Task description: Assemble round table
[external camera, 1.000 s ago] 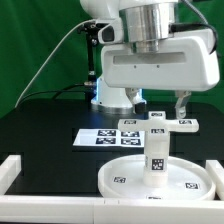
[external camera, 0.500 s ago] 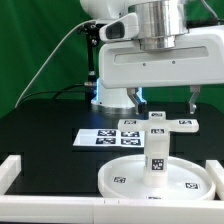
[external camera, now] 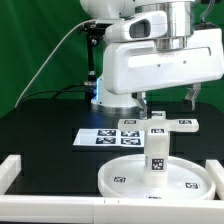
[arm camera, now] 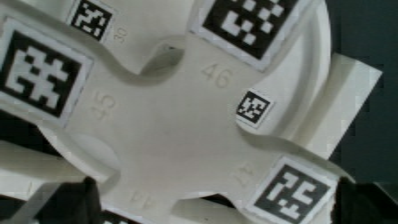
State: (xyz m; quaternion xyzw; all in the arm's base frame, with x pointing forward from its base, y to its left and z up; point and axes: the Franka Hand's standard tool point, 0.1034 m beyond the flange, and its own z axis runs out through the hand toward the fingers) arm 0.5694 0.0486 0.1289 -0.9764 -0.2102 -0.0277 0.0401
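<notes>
The round table stands partly assembled near the front of the black table: the large flat round disc lies flat on the surface, the short thick cylindrical leg rises upright from its middle, and the cross-shaped base sits on top of the leg with its arms level. All three parts are white and carry black-and-white square tags. In the wrist view the cross-shaped base fills the picture from above, its arms spreading from a round hub, with tags on the arms and one small tag on the disc below, seen between the arms. The gripper hangs directly over the base with its jaws spread wide — one finger on the exterior view's left, the other toward the right — and nothing between them; whether the fingertips touch the base cannot be told. Behind the disc, toward the exterior view's left, the marker board lies flat on the table. A white border rim runs along the front and side edges — just in front of the disc.
</notes>
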